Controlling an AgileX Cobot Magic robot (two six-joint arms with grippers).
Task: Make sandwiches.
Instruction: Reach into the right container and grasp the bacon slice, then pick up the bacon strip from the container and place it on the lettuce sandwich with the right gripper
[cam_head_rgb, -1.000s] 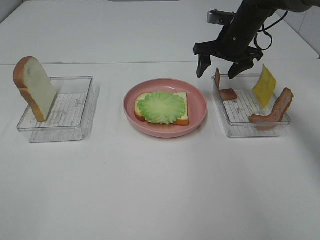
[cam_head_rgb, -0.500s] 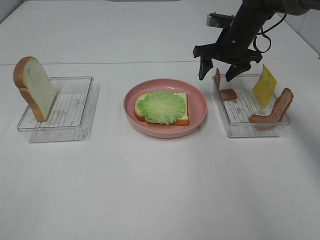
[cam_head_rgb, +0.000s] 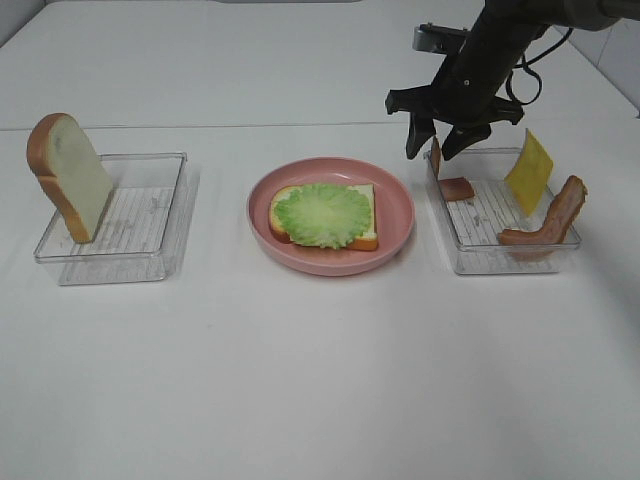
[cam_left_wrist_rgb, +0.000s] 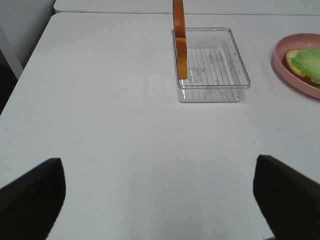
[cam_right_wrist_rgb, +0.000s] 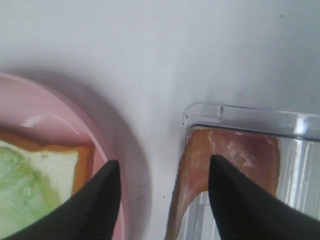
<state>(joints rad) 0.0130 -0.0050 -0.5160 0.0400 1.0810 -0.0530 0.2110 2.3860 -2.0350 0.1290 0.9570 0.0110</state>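
Reddish bacon (cam_right_wrist_rgb: 235, 155) leaned on tray (cam_right_wrist_rgb: 250, 112) wall, straddled by right gripper (cam_head_rgb: 432, 155), jaws parted, nothing pinched yet; wall best kept outside pinch. Sandwich (cam_head_rgb: 323, 215) laid on plate (cam_head_rgb: 400, 215). Left gripper (cam_left_wrist_rgb: 157, 162) jaws wide apart

We see a white table (cam_head_rgb: 320, 380) w/ three things directly on it, in a row across: left tray (cam_head_rgb: 112, 270), clear; pink plate (cam_head_rgb: 330, 263) in the mid; right tray (cam_head_rgb: 505, 268), clear too. All three stand well apart, none touching. A faint line crosses the tabletop just behind them.
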